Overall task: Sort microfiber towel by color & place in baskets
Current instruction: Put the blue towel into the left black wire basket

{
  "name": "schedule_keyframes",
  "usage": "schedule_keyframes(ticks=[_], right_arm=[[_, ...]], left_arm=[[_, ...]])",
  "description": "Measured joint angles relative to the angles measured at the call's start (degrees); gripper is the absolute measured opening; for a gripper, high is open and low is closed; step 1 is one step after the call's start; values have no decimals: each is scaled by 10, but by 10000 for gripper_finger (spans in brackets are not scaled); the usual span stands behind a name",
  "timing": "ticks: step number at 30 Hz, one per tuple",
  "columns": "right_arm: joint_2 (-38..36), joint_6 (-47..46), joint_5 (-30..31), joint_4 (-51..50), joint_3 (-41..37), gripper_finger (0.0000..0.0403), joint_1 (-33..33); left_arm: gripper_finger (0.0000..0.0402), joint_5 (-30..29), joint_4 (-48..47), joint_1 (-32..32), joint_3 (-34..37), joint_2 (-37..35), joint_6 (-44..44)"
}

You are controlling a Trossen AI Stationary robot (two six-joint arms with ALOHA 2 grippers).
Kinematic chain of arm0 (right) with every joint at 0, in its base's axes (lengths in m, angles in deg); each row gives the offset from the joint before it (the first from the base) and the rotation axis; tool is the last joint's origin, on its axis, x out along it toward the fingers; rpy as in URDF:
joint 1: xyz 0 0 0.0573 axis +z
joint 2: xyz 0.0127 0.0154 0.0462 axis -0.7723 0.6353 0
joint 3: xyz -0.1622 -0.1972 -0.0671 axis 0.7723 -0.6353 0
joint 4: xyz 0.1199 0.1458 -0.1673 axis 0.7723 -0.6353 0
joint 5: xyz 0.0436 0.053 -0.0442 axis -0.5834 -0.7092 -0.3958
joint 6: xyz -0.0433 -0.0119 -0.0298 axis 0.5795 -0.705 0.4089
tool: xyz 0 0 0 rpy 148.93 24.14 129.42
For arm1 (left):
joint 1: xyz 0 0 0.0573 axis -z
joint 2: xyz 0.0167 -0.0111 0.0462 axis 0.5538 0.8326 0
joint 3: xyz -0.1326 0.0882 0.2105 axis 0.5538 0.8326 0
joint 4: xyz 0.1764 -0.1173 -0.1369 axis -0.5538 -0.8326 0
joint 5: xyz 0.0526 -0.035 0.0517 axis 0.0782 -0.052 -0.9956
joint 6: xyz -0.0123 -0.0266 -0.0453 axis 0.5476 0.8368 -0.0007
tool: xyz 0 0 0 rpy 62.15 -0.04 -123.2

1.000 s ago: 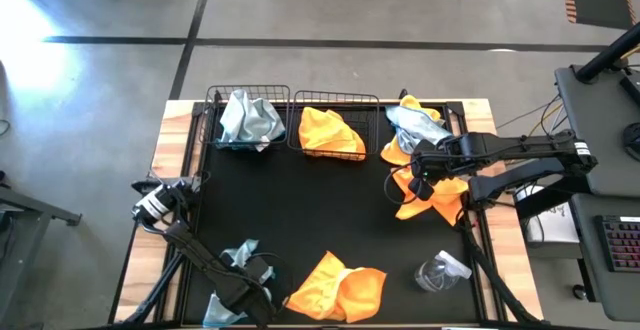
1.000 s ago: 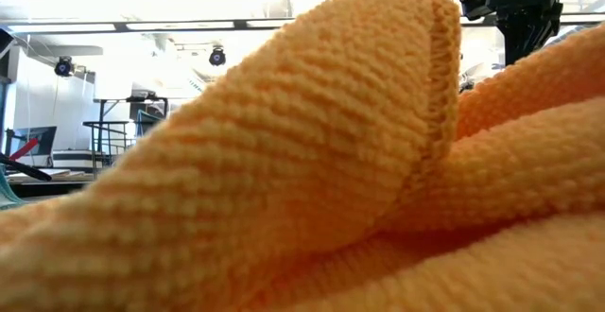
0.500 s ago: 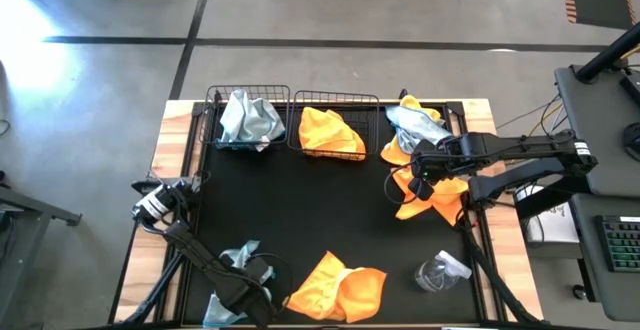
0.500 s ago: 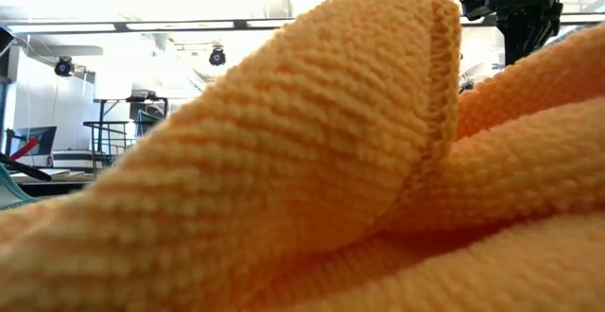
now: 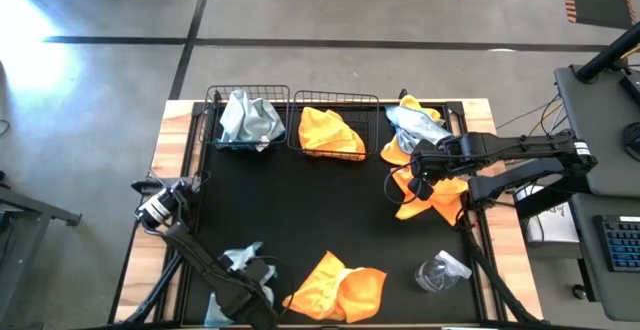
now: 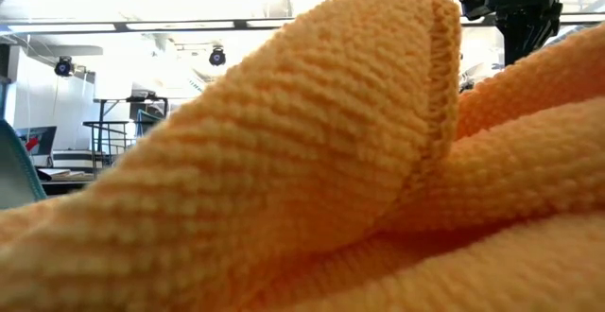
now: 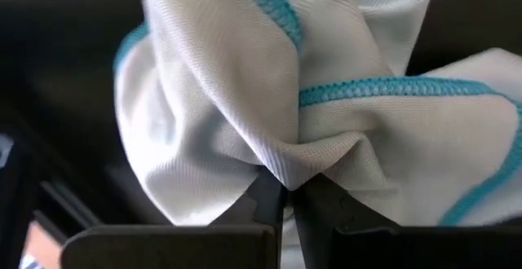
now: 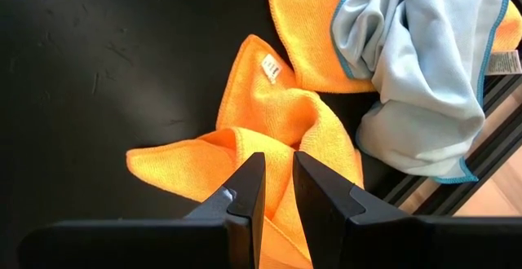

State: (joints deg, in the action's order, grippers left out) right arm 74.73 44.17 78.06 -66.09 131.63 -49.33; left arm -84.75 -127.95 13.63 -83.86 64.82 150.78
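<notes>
— What is being held by the left gripper?
— A pale blue-grey microfiber cloth is being pinched, at the table's near edge.
— And the right gripper?
— It is being kept narrow — above an orange cloth, nothing held.

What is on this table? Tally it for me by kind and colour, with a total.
orange cloths: 4
blue-grey cloths: 3 that show clearly
baskets: 2
clear bottle: 1
Total: 10
</notes>
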Motion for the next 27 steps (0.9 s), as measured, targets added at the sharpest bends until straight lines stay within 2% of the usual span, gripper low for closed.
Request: schedule_keyframes(ticks=[16, 27], right_arm=[[0, 0, 0, 1, 0, 59, 0], [1, -15, 0, 2, 0, 59, 0]], left_arm=[[3, -7, -139, 0, -83, -2, 0], [3, -50, -141, 0, -131, -4, -12]])
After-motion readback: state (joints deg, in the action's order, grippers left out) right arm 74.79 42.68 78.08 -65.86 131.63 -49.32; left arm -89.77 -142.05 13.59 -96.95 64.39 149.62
